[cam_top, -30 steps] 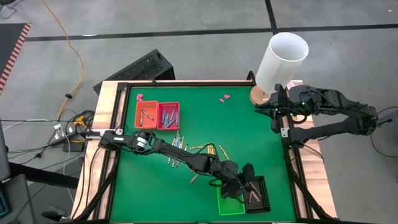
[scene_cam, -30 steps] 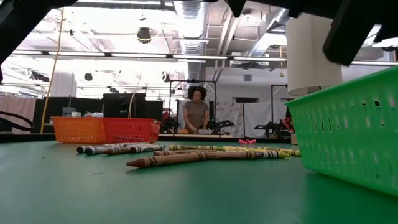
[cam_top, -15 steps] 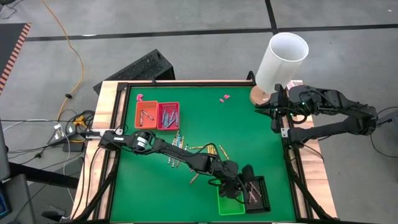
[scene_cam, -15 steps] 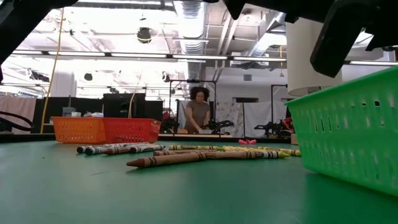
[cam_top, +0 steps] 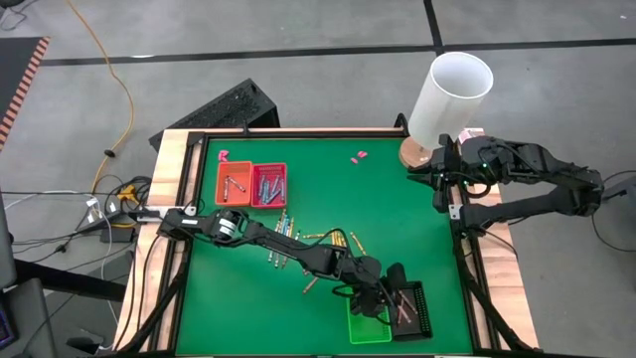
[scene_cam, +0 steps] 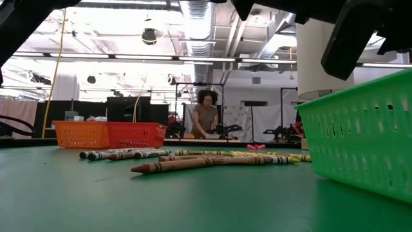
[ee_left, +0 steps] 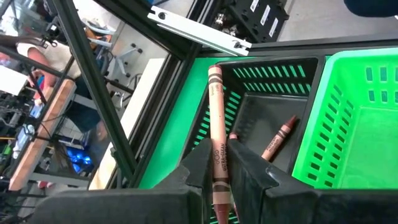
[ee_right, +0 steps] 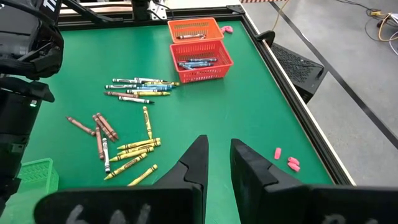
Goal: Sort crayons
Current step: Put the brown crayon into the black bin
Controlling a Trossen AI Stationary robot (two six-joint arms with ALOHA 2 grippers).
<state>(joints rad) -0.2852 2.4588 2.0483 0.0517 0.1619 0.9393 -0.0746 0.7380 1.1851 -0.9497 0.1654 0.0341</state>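
Crayon (ee_left: 217, 143), brown, sits pinched in the left pincer (ee_left: 217, 163) over the black basket (ee_left: 255, 102); right pincer (ee_right: 217, 163) waits, slightly parted, at the desk's (cam_top: 397, 214) far right corner.

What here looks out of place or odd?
Pink scraps lie on the green mat near its edge, apart from the crayons and belonging to no basket. Otherwise nothing stands out; the left gripper holds a brown crayon over the black basket.

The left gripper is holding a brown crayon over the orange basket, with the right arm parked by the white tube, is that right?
Not quite. The left gripper holds the brown crayon over the black basket, next to the green basket, not the orange one. The left wrist view shows it, with two brown crayons already lying inside. The right gripper is indeed parked by the white tube.
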